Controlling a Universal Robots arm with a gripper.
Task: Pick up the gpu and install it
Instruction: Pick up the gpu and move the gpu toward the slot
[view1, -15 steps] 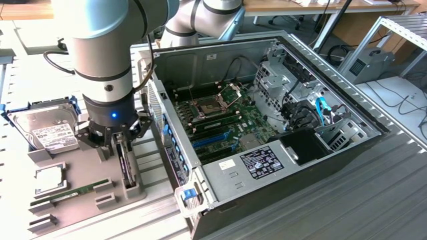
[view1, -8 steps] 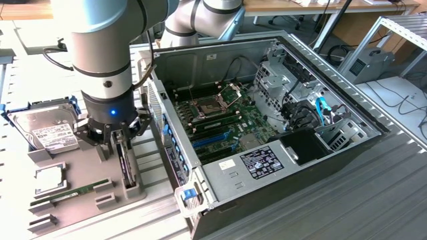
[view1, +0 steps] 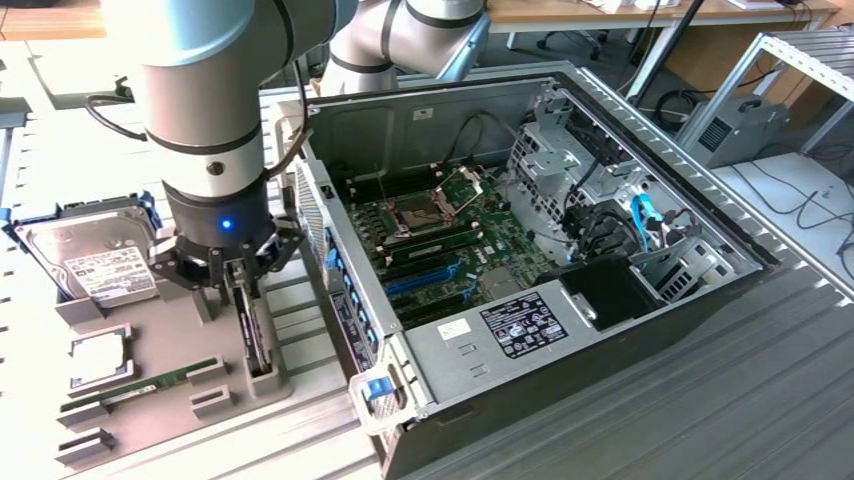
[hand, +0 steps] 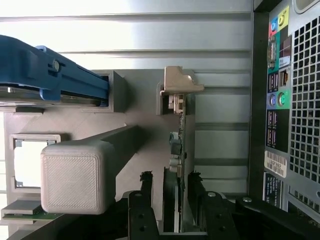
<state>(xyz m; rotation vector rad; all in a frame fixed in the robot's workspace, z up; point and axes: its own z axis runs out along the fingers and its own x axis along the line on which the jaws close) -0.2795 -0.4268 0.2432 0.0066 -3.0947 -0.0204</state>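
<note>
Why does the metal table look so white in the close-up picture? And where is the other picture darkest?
In the wrist view, light glares off the ribbed metal table, washing it nearly white, while the gpu is evenly lit. In the exterior view, the black outer side of the computer case is darkest, and daylight brightens the table beside it.

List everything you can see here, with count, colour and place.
gpu: one, black and green, on edge in the tray.
hard drive: one, silver in blue caddy, on the tray.
square chip: one, silver, in a tray recess.
memory stick: one, green, on the tray.
tray: one, grey, beside the case.
computer case: one, black, open, exterior view's right.
arm: one, silver, above the tray.
gripper: one, black, open, straddling the gpu.
</note>
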